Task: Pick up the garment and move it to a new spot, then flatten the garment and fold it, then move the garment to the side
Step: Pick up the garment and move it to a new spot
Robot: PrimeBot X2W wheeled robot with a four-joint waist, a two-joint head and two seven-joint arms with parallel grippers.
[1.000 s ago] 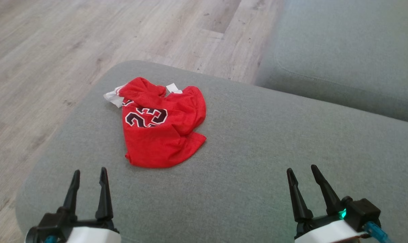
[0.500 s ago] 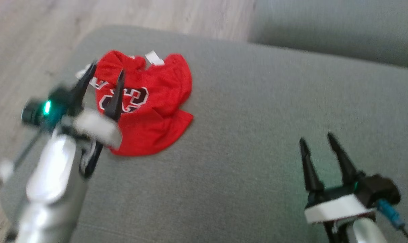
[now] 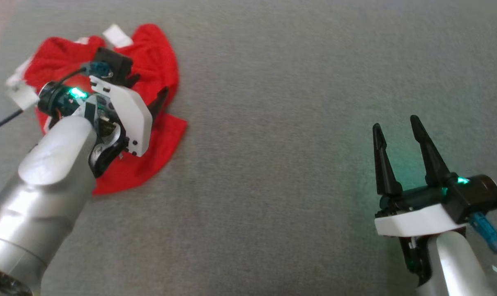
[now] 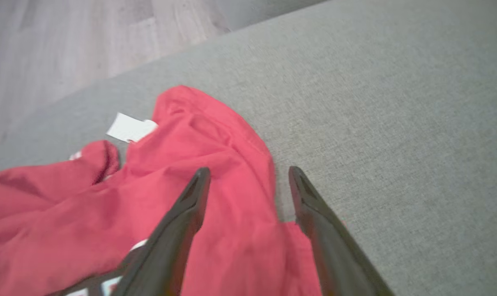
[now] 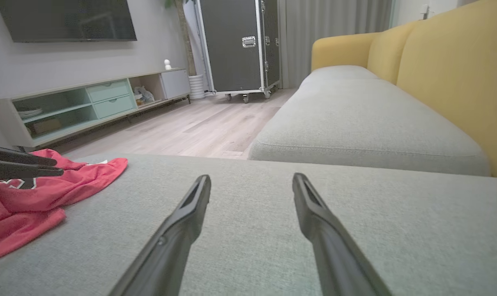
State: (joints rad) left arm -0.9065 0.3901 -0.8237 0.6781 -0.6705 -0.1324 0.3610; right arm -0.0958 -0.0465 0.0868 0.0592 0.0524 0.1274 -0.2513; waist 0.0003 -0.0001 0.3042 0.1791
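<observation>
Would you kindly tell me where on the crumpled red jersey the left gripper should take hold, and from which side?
I would pinch the raised, rounded fold at the edge of the red jersey that borders the bare cushion. It stands up off the cushion, so the open left gripper could probably come down from above, one finger on each side of it.

One red garment (image 3: 166,131) is lying in view, and two grippers are showing: the left gripper (image 4: 249,170) and the right gripper (image 3: 395,121). Two grey cushions are showing, the near cushion (image 5: 273,246) and the far cushion (image 5: 355,123). One television (image 5: 67,18), one black wheeled case (image 5: 240,45) and one low cabinet (image 5: 88,102) are showing behind.
</observation>
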